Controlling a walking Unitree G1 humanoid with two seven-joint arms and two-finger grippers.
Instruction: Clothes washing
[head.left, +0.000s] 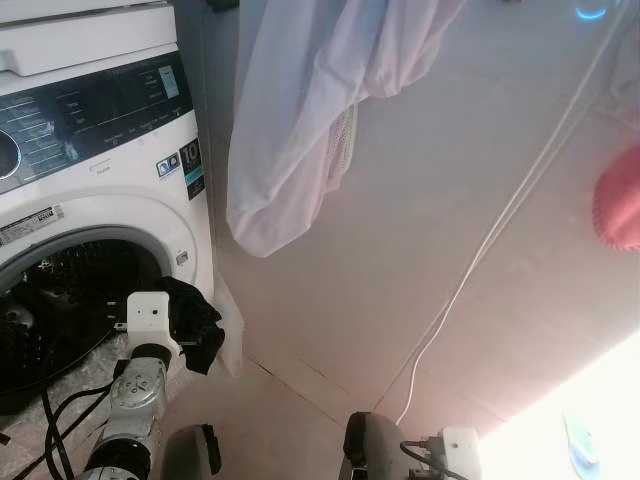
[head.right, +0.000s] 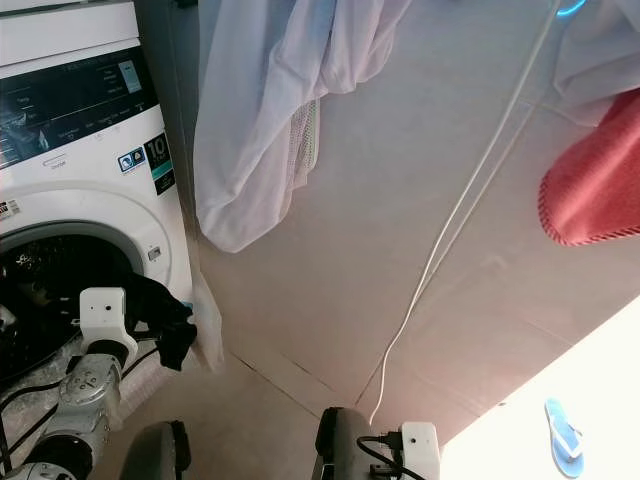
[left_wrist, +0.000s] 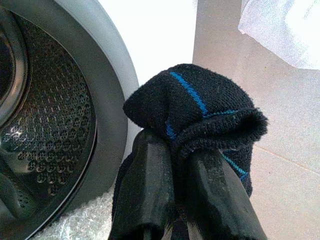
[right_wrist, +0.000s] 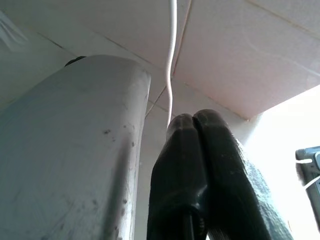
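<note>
left hand (left_wrist: 182, 165), two long black fingers pinching a black knitted sock with thin blue stripes (left_wrist: 200, 107), raised just in front of the right edge of the open round mouth of a white front-loading washing machine (head.left: 120, 215). sock bunched over the fingertips, hanging in a dark clump (head.left: 195, 325) just outside the grey door ring (left_wrist: 107, 100), not inside. perforated steel drum (left_wrist: 47, 120) beside it, dark within. crinkled clear plastic sheet (head.left: 60, 390) under the opening, on the floor.

right hand (right_wrist: 197, 150) low beside the robot's body, fingers pressed together with nothing between them, pointing over the pale tiled floor (head.left: 420, 200) toward a thin white cable (right_wrist: 171, 65).

same white cable (head.left: 500, 225) running diagonally across the tiles. pale white garment (head.left: 300, 110) hanging from above, just right of the machine, lower edge draped near the machine's control panel level. red fringed cloth (head.right: 590, 185) at the right edge. blue flip-flop (head.right: 563, 432) in the bright sunlit patch at lower right.
</note>
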